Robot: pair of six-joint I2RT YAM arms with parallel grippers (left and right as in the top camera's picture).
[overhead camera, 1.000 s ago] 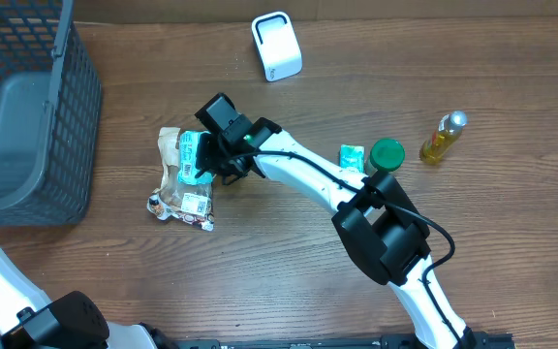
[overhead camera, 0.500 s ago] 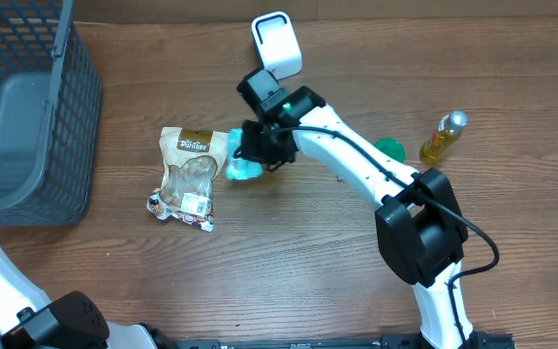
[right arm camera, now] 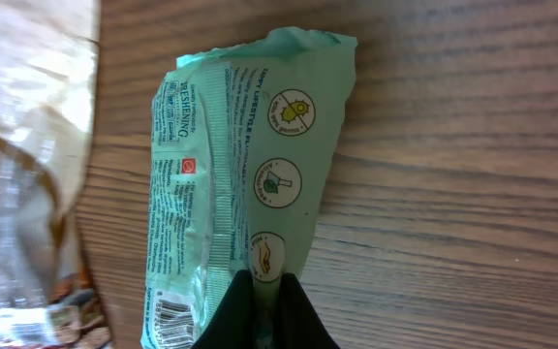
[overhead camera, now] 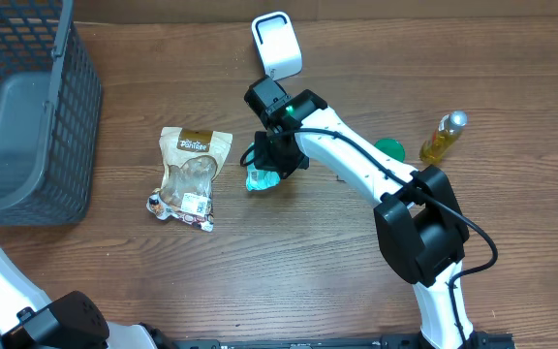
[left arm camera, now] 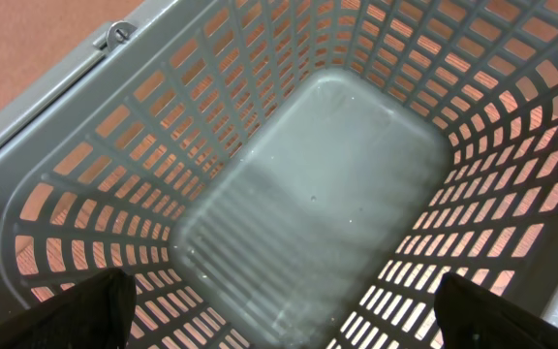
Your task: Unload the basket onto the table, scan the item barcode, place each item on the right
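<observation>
1. Right gripper (right arm camera: pixel 264 312) clamped on the green packet (right arm camera: pixel 250 165) edge, just beside the snack bag (overhead camera: pixel 190 174)
2. The packet's barcode (right arm camera: pixel 168 315) is cut off by the wrist view's bottom edge
3. Left gripper (left arm camera: pixel 289 310) gapes wide over the basket (left arm camera: pixel 211 116), fingertips barely showing

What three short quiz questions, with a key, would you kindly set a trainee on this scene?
1. True or false: the right gripper is shut on the green packet.
2. In the overhead view, what lies just left of the packet? A snack bag; B bottle; C green lid.
3. Fill in: the left wrist camera looks down into the grey ___.
Key: 1 true; 2 A; 3 basket.
</observation>
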